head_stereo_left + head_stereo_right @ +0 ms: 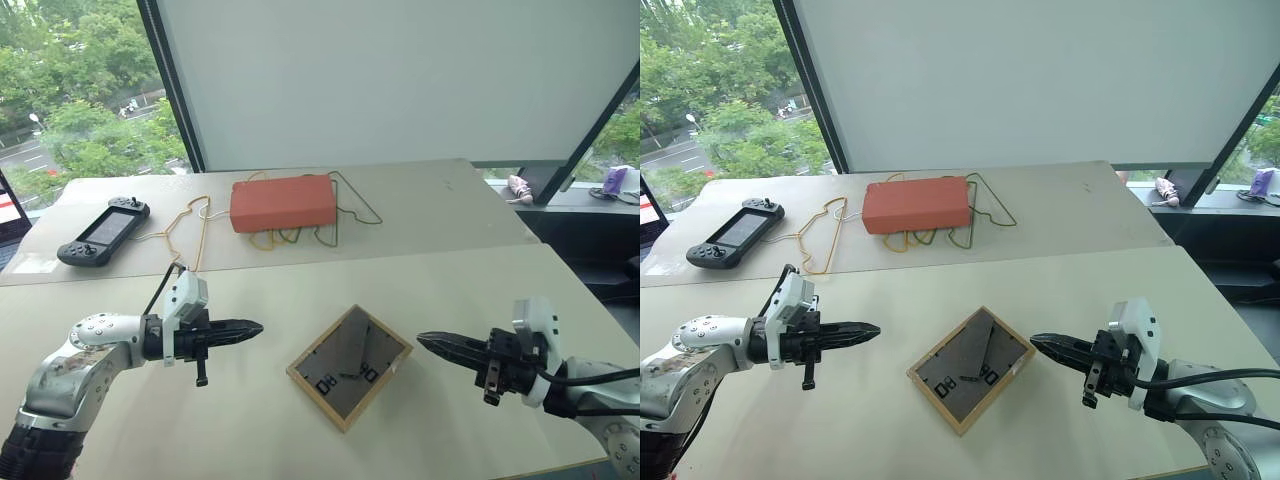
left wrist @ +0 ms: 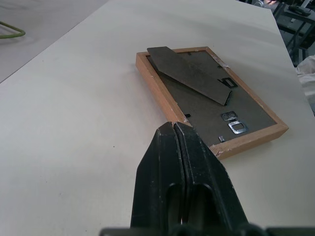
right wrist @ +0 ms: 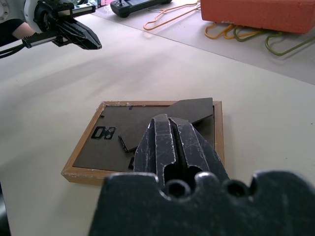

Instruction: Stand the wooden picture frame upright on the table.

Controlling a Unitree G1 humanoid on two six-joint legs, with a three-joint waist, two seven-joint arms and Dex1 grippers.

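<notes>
The wooden picture frame [image 1: 349, 366] lies face down on the pale table [image 1: 250, 290], its dark grey backing board and prop stand [image 2: 189, 73] turned up. The stand is lifted a little off the board. My left gripper [image 1: 255, 327] hovers to the frame's left, shut and empty, pointing at it. To the frame's right my right gripper [image 1: 424, 343] is also shut on nothing, aimed at the frame's near corner. Both hang just above the tabletop, apart from the frame. In the right wrist view the frame [image 3: 98, 142] sits beyond the shut fingers [image 3: 170, 140].
An orange-red box [image 1: 283, 202] lies at the back middle on several wire hangers [image 1: 190, 235]. A black handheld game console [image 1: 103, 231] rests at the back left. A seam [image 1: 300, 262] runs across the table between the two halves. Windows stand behind.
</notes>
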